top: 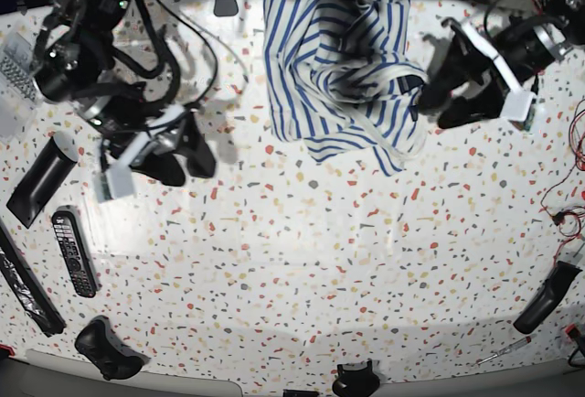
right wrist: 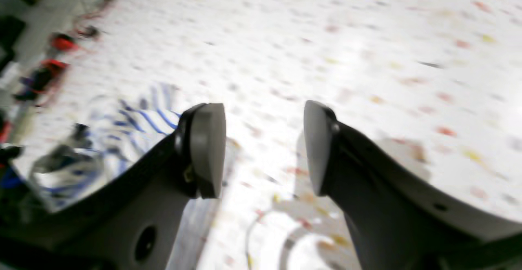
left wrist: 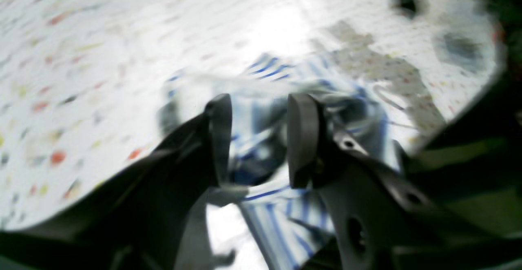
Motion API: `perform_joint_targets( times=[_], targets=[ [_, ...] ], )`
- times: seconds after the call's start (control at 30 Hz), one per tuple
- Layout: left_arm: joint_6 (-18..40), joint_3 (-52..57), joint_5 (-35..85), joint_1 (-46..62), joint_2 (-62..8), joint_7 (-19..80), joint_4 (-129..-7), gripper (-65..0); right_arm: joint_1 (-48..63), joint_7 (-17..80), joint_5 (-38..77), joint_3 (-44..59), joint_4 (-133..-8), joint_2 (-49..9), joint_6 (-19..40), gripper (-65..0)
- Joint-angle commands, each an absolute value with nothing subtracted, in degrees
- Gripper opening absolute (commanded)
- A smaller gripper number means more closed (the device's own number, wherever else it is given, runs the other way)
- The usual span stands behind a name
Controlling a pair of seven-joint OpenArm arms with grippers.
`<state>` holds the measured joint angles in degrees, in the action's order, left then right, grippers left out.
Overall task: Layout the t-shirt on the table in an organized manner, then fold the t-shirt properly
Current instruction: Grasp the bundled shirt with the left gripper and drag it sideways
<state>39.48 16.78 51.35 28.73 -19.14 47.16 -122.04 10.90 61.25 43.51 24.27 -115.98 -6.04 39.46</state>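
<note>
The t-shirt (top: 329, 68), white with blue stripes, lies crumpled at the far middle of the speckled table (top: 320, 260). My left gripper (top: 426, 95) is at the shirt's right edge. In the left wrist view its jaws (left wrist: 259, 139) stand apart, with bunched striped fabric (left wrist: 277, 221) and a dark navy patch showing between and below them; the frame is blurred. My right gripper (top: 187, 159) is open and empty over bare table, well to the left of the shirt. In the right wrist view (right wrist: 265, 147) the shirt (right wrist: 134, 127) shows beyond its left finger.
A black remote (top: 73, 251), a long black bar (top: 41, 177) and a black controller (top: 105, 347) lie near the left edge. A black handle-like object (top: 547, 296) and red cables (top: 567, 196) sit at the right edge.
</note>
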Motion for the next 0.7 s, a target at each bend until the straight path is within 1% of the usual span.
perform_joint_targets(
  times=[0.0,0.13,0.27,0.33,0.4,0.47,0.57,0.67],
  targets=[
    [40.0,15.7,52.6,29.5,-19.7,45.8,-124.6,-44.6,10.7,59.8,45.1,25.7,-117.1,-7.3,40.0,-35.1],
    [40.0,7.6,50.6,30.4,-19.7,48.1,-127.1,-44.6,12.5,59.7,45.2,29.4,-117.1,-9.2,40.0,-35.1],
    [40.0,-1.7,40.5,30.3,-19.7,47.8,-127.1,-44.6,13.4,59.7,45.2,30.0,-117.1,-9.5,40.0,-35.1],
    [39.6,-5.1,36.5,30.3,-19.7,45.3,-127.1,-44.6,13.5,59.8,45.1,30.0,-117.1,-9.4,40.0,-35.1],
    [35.0,-7.1,31.2,30.3,-19.7,41.2,-127.1,-44.5,13.5,59.8,45.1,30.0,-117.1,-9.4,40.0,-35.1],
    [30.7,-8.1,26.7,30.0,-19.7,39.0,-127.1,-44.5,13.5,59.8,45.1,30.0,-117.1,-9.4,40.0,-35.1],
    [27.6,-8.7,23.3,29.4,-19.7,39.4,-127.1,-44.5,13.5,59.8,45.2,30.0,-117.1,-9.4,40.0,-35.1],
    [25.5,-8.8,22.5,29.4,-19.7,38.9,-127.1,-44.5,13.5,59.8,45.2,30.0,-117.1,-9.4,40.0,-35.1]
  ],
)
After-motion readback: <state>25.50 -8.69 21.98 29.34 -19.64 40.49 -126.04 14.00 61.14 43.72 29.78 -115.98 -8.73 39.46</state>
